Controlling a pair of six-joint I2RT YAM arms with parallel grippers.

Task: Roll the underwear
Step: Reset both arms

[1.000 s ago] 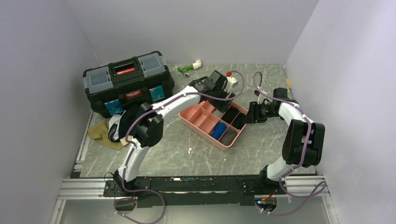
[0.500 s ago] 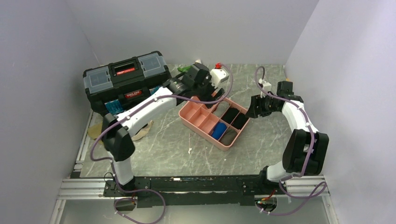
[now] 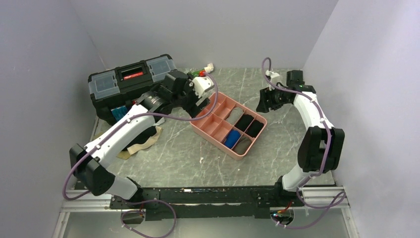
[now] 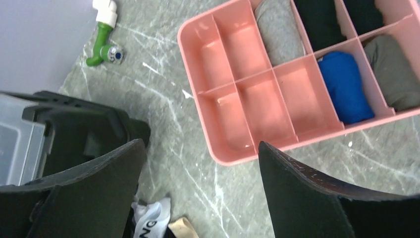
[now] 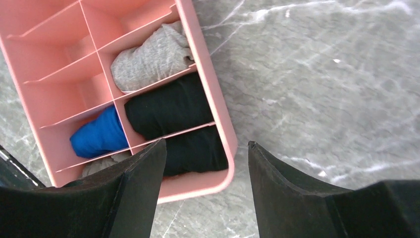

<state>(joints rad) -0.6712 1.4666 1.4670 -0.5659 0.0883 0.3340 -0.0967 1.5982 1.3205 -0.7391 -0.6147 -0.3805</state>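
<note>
The step in hand looks like fetching another piece. The left tool (image 4: 200, 144) hangs with jaws wide and nothing between them, over the surface between the toolbox (image 3: 133, 87) and the tray (image 3: 213, 143). The right tool (image 5: 205, 143) stands open and empty above the tray's far right wall. The loose underwear lies in a crumpled pile (image 3: 143, 145) at the surface's left edge, just in front of the toolbox. To do it well, the left tool should come down on one waistband (image 4: 148, 220) only, lift a single piece clear, and spread it flat on bare surface before any rolling. The pile slants from the left edge toward the tray, and no single piece shows a clear axis. The grey roll (image 5: 151, 59) and black roll (image 5: 168, 109) lie parallel in their compartments, long axes square to the tray's far right wall.
</note>
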